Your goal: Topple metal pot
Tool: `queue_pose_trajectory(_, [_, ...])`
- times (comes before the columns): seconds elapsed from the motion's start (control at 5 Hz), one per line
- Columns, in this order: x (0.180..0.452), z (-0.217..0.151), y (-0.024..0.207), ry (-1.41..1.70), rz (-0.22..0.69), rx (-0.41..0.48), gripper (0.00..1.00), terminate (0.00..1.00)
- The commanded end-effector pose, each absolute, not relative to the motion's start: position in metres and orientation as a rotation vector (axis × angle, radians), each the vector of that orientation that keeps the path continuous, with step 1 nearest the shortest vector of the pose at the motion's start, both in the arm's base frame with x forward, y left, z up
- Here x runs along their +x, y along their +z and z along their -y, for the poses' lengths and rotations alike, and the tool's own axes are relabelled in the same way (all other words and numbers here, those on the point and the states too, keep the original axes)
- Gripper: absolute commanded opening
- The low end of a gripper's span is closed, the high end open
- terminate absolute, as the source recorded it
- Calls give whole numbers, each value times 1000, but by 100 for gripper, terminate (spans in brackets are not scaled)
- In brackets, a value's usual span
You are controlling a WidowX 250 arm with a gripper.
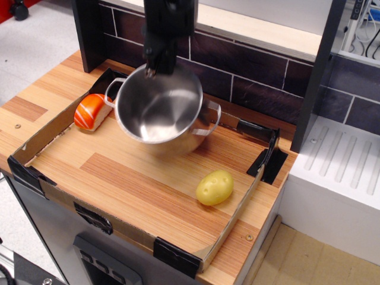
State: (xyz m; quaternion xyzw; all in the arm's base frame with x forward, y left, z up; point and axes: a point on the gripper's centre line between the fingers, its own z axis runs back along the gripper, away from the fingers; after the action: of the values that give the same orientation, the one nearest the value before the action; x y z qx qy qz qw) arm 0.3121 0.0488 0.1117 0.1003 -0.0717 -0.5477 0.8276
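Note:
The metal pot (160,113) is a shiny steel cylinder with two wire loop handles. It hangs tilted toward me above the far part of the wooden tray floor, its open mouth facing the camera. My black gripper (153,66) comes down from the top and is shut on the pot's far rim, holding it up. The yellow potato toy (214,187) lies on the tray floor to the front right, apart from the pot.
An orange-and-white toy (92,111) lies at the tray's left side, just left of the pot. The cardboard tray wall (47,127) with black taped corners surrounds the wooden floor. A dark tiled backsplash (261,89) stands behind. A white drain rack (338,166) sits at right.

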Motion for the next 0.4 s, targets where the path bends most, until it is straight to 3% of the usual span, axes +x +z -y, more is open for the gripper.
queue_pose_trajectory(0.0, [315,-41,131,-937,326,397,0,0])
queue_pose_trajectory(0.2, [306,-31,118,-869,371,594,0,0])
